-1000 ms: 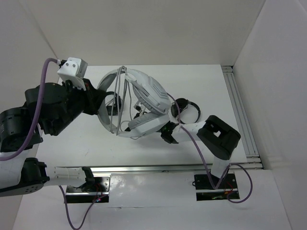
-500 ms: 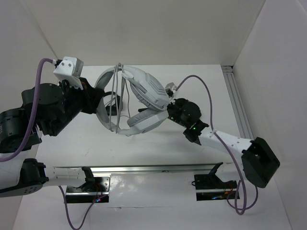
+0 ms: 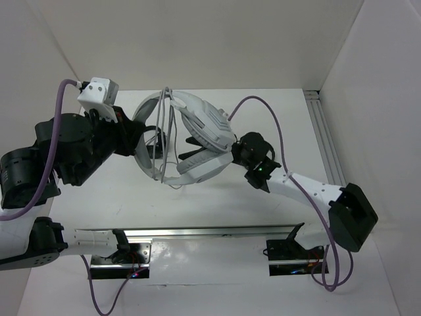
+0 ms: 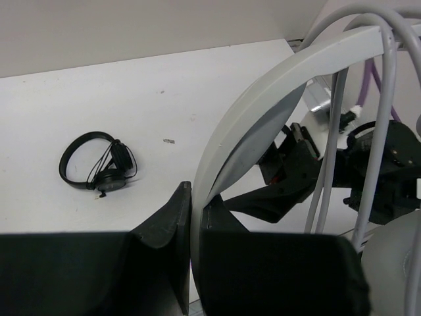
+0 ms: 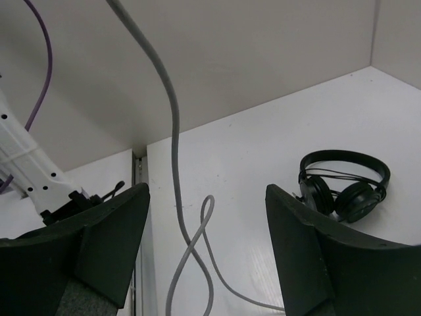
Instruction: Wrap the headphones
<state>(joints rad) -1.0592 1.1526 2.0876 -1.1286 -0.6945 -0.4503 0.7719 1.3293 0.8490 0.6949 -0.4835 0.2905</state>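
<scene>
— Starting wide: what is seen on the white table [image 3: 276,118]?
— The headphones [image 3: 205,124] are held up in the air above its middle, between the two grippers, with the headband [image 4: 260,105] to the left and the ear cups [image 3: 209,164] to the right.
— And the left gripper [image 4: 196,212]?
— Clamped tight on the headband. In the wrist view the pale band is seen pinched edge-on between the two black jaws.
— The right gripper [image 5: 207,192]?
— Spread wide, with nothing gripped. From above it is found reaching beneath the ear cups, with its fingertips showing on their left. Whether they are touched cannot be told.
— The cable [image 5: 172,112]?
— Several grey strands are laid across the headband in the top view. In the right wrist view one strand is seen hanging down through the gap between the spread jaws. It is crossed over itself low down and pinched by neither jaw.
— Anything smaller?
— A black pair [image 5: 342,185] is seen lying flat on the table, beyond the right jaw.
</scene>
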